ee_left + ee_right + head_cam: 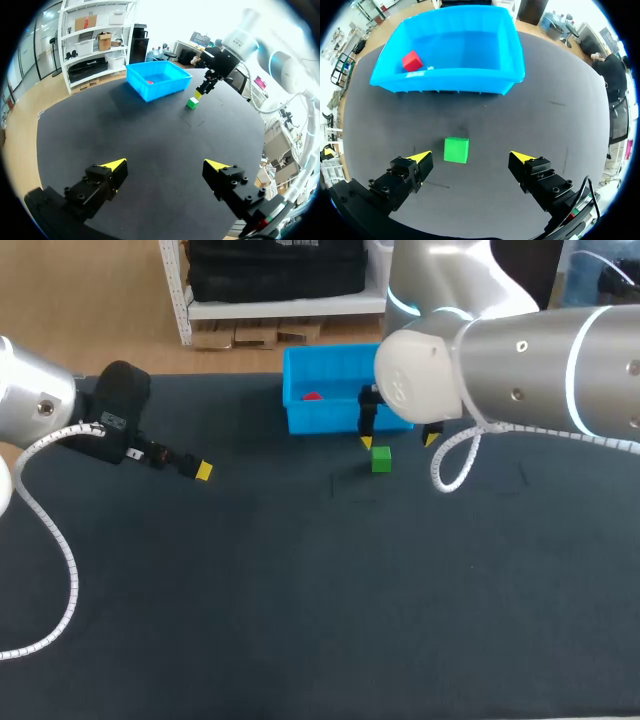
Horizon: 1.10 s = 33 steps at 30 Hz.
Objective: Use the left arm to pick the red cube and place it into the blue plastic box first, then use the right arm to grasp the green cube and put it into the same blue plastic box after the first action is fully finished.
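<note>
The red cube (312,396) (412,61) (149,82) lies inside the blue plastic box (300,416) (451,80) (150,92), near one end. On the dark table in front of the box sits the green cube (381,459) (456,150) (192,103). My right gripper (398,441) (471,161) hangs open just above the green cube, which lies slightly ahead of and between its yellow tips, untouched. My left gripper (197,470) (164,167) is open and empty at the table's left, far from both cubes.
The dark tabletop (300,580) stretches bare across the front and middle. A white cable (452,465) loops down from my right arm beside the green cube. The box stands at the table's far edge.
</note>
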### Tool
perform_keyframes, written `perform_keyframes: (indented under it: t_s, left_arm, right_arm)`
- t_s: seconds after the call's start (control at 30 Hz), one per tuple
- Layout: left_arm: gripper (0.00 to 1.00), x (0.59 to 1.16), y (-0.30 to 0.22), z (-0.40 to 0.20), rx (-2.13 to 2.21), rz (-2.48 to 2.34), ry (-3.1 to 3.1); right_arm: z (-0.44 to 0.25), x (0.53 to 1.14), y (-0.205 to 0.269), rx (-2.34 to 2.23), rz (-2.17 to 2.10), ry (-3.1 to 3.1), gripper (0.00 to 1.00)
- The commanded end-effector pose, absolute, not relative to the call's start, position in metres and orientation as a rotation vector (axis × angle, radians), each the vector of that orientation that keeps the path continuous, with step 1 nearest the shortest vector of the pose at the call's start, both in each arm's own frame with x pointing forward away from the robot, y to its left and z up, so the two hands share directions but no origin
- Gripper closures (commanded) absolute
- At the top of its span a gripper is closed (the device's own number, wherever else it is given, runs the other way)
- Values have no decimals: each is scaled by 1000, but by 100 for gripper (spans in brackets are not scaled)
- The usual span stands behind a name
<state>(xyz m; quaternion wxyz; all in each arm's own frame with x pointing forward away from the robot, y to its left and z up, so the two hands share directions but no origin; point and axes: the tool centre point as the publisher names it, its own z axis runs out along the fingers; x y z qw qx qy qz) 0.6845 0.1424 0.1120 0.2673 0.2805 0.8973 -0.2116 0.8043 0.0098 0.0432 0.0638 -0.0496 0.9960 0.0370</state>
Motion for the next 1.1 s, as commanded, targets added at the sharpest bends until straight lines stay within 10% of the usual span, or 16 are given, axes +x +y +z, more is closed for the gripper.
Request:
perform_keyframes:
  t_s: [0.03,1.0,1.03,1.1]
  left_arm:
    - [0,684,143,110,758,-577,2413]
    - [0,684,143,110,758,-577,2413]
    - [0,684,143,110,758,-577,2413]
    - [0,684,143,110,758,-577,2413]
  right_arm:
    - [38,813,16,-153,109,3020,0]
    - [1,821,26,-198,128,3049,0]
    - [0,821,26,-200,127,3048,15]
    - [0,821,25,-203,119,3048,100]
